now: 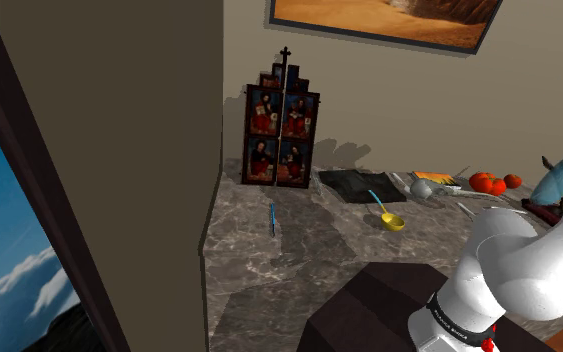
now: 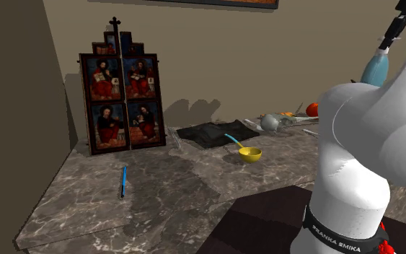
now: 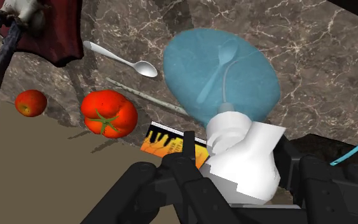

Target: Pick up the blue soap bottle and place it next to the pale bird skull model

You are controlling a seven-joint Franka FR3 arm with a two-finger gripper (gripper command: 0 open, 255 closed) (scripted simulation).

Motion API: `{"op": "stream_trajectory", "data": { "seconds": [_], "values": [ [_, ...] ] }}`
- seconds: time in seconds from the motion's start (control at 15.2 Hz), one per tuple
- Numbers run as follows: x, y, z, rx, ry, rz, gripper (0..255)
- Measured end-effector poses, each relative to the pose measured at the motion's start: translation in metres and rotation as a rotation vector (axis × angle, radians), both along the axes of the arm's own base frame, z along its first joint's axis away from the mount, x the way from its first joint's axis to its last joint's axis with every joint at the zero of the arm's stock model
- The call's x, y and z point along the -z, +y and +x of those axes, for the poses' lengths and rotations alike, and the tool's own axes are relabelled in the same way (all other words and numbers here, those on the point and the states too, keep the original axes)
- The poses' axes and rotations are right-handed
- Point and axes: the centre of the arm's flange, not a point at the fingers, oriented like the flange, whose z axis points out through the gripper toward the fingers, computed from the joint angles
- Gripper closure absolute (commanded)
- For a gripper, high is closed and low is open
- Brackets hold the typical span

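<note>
Bottle (image 3: 222, 76) is pinched at its white top by the gripper (image 3: 238, 168) and held clear of the counter (image 3: 336, 70), near the skull (image 3: 26, 14), presumably for lowering beside it.

Dim, even light, with the painted panel (image 1: 282, 130) throwing a soft shadow on the wall (image 1: 399, 110) beside it.

The counter (image 1: 299, 250) is veined, polished-looking stone, the soap bottle (image 3: 222, 76) smooth translucent blue with a matt white pump top, the spoon (image 3: 123, 58) shiny silvery metal, and the tomatoes (image 3: 109, 113) glossy.
</note>
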Motion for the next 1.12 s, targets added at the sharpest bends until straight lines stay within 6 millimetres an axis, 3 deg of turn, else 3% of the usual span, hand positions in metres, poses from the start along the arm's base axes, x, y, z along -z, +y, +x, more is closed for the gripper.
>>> {"op": "stream_trajectory", "data": {
  "seconds": [0.07, 0.26, 1.12],
  "values": [
    [0.001, -0.009, -0.01, 0.0, 0.0, 0.001, 255],
    [0.016, -0.018, -0.012, 0.0, 0.003, 0.003, 255],
    [0.086, -0.019, -0.012, 0.0, 0.004, 0.003, 255]
  ]
}}
